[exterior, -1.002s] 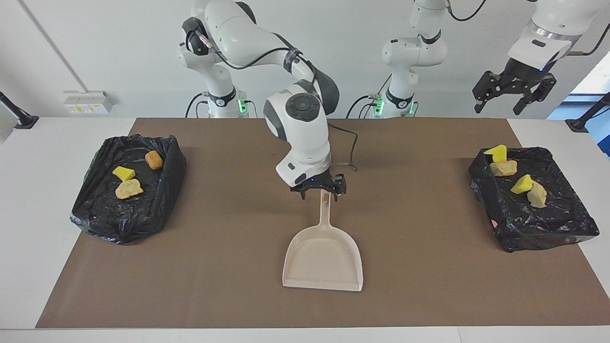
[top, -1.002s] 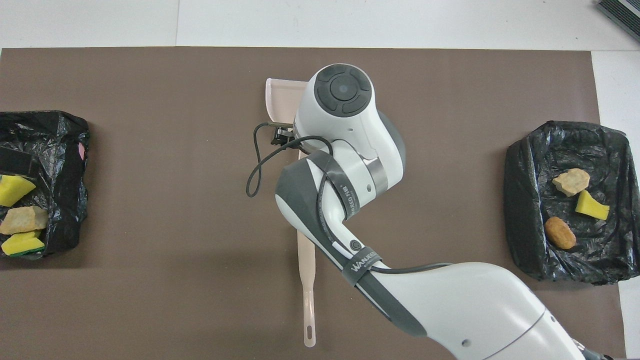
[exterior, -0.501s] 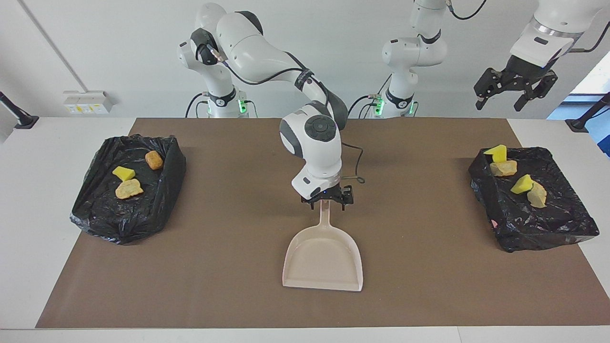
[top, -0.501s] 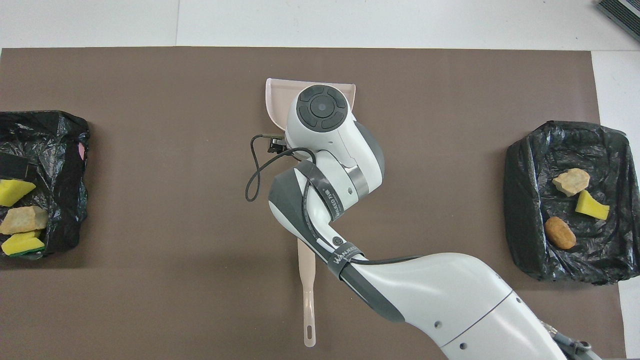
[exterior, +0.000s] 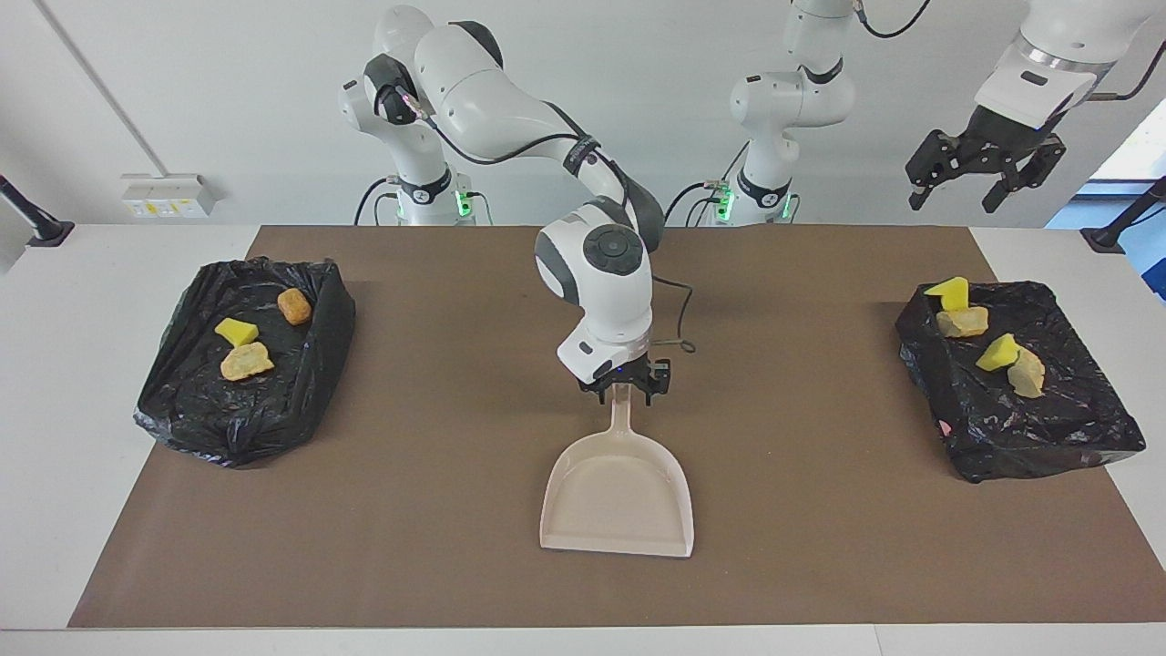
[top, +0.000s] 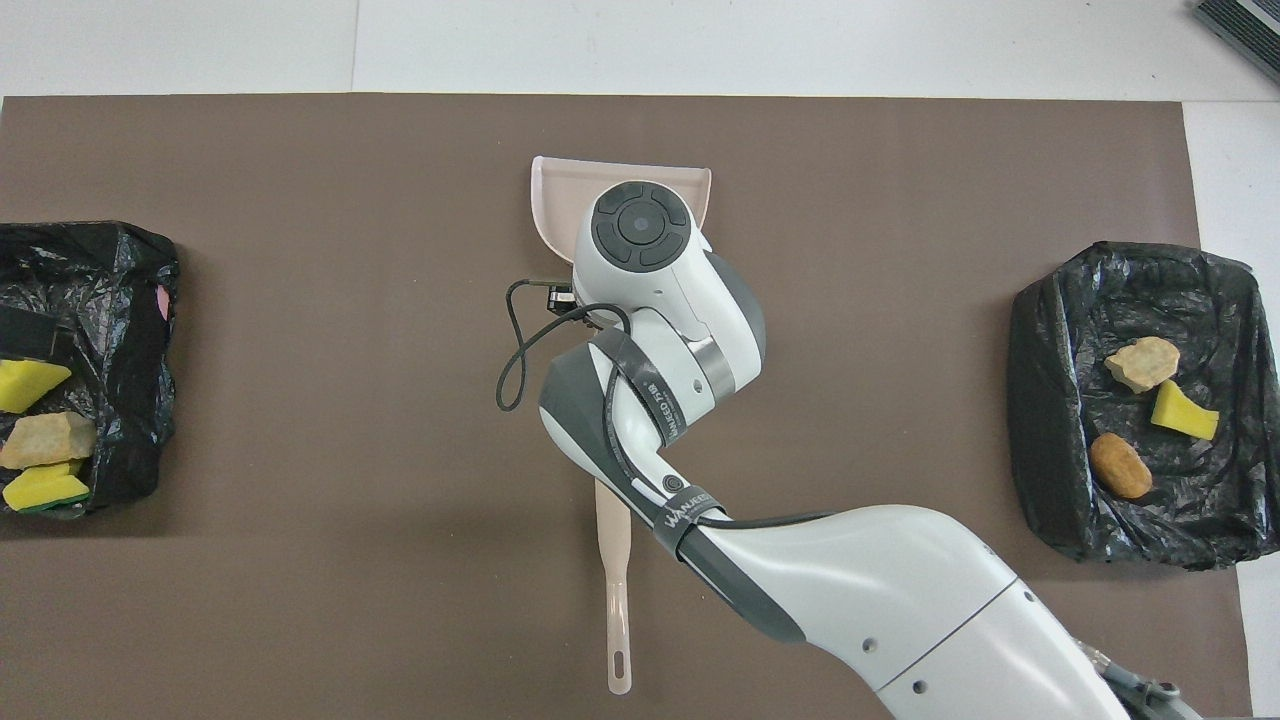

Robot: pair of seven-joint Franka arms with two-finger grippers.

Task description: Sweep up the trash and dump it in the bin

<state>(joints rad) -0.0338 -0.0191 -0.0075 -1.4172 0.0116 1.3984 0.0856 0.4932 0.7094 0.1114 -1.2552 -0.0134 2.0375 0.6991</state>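
Right gripper clamps the dustpan handle at mid-table; left gripper hangs open over its own end; trash lies in both black bag-lined bins, three pieces and four.

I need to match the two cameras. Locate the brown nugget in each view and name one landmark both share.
Facing view: the brown nugget lies in the black bin bag at the right arm's end, nearer the robots than the scraps beside it.
Overhead view: the nugget sits low in that same bag.
Shared landmark: the beige dustpan at the table's middle.
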